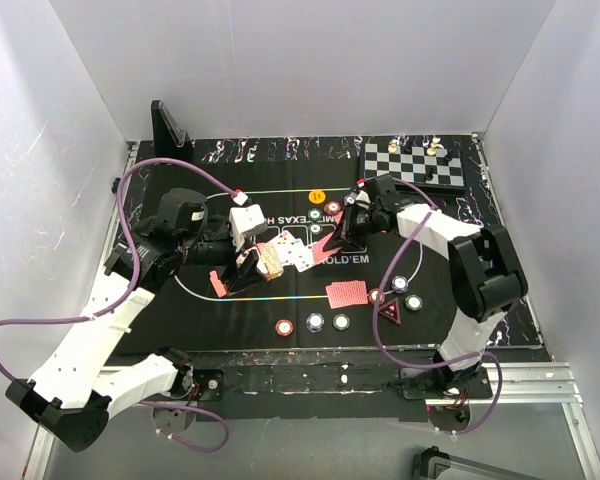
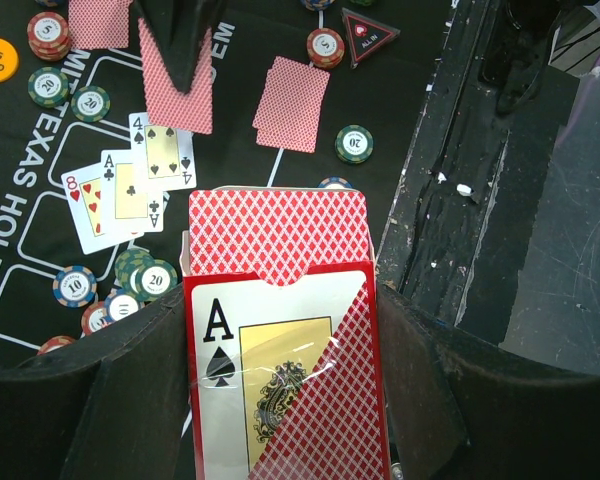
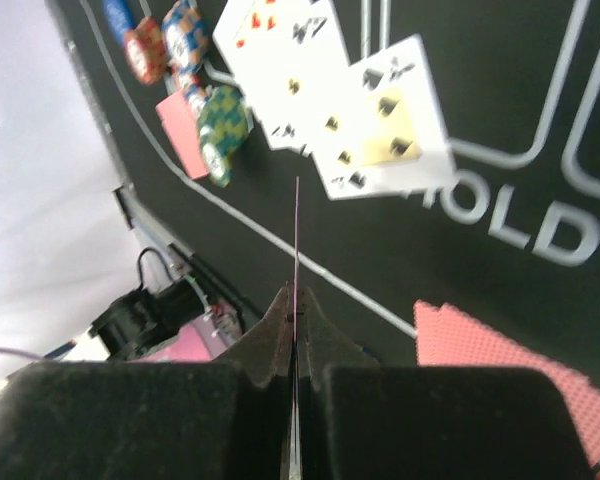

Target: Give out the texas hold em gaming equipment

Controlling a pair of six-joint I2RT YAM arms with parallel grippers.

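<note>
Left gripper [image 1: 246, 266] is clamped on the card box [image 2: 280, 340], one finger on each long side. The box is over the left-centre of the mat [image 1: 230, 312], with the red-backed deck [image 2: 277, 230] showing out of its top and an ace of spades printed on the front.

Right gripper [image 3: 296, 300] has its jaws pinched tight on a single red-backed card [image 2: 172, 100] over the mat's middle (the right wrist view shows it only as a thin line). Can't tell if the card's lower edge touches the mat.

Between the two grippers lie three face-up cards [image 2: 130, 185], fanned and overlapping: 8 of hearts, ace of clubs, 4 of spades. A chip cluster [image 2: 158, 278] sits just beside them.

- Two face-down cards [image 1: 345, 293] overlap toward the near edge, right of centre.
- A chip row [image 1: 313, 322] of three runs along the near edge.
- A chip trio [image 1: 407, 292] sits toward the near right corner, just beside the red triangular marker [image 1: 391, 312].
- The orange button [image 1: 317, 194], marked BIG BLIND, is toward the far edge at centre, with a chip trio [image 1: 322, 218] near it.
- The chessboard [image 1: 415, 160] is on the far right corner.
</note>
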